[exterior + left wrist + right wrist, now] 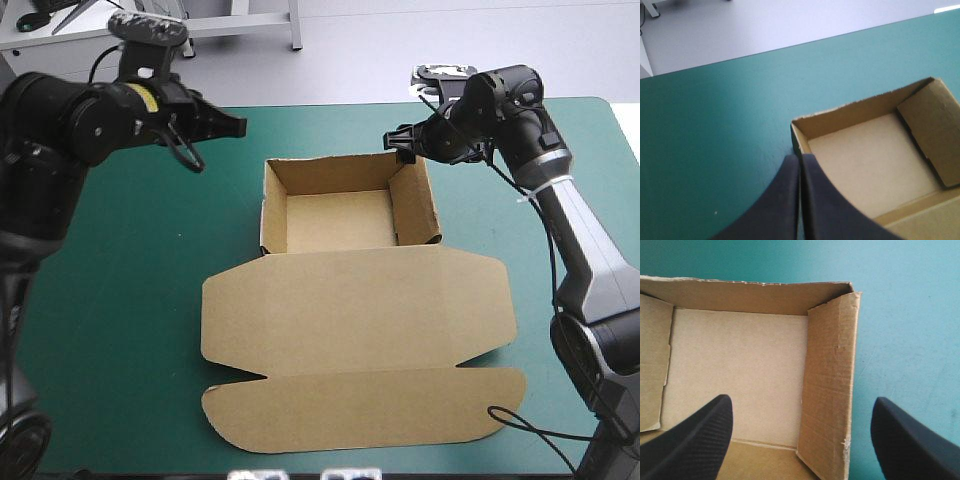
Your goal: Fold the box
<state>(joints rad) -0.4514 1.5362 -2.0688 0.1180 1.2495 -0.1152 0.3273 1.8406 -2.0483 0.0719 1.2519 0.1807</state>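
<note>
The brown box (340, 215) stands as an open tray with its walls raised at the middle back of the table. Its lid (360, 330) lies flat toward the near edge. My left gripper (233, 127) hovers shut above the cover, left of the tray's far left corner. In the left wrist view the shut gripper (800, 159) points at that corner of the box (865, 160). My right gripper (400, 143) hangs open over the tray's far right corner. In the right wrist view the gripper (802, 400) straddles the box's side wall (827, 385), one finger over the inside, one outside.
The teal-green cover (120, 300) runs wide on the box's left and narrower on its right (500, 220). The table's far edge (330, 103) passes a short way behind the tray. The lid's rounded flap reaches close to the near edge.
</note>
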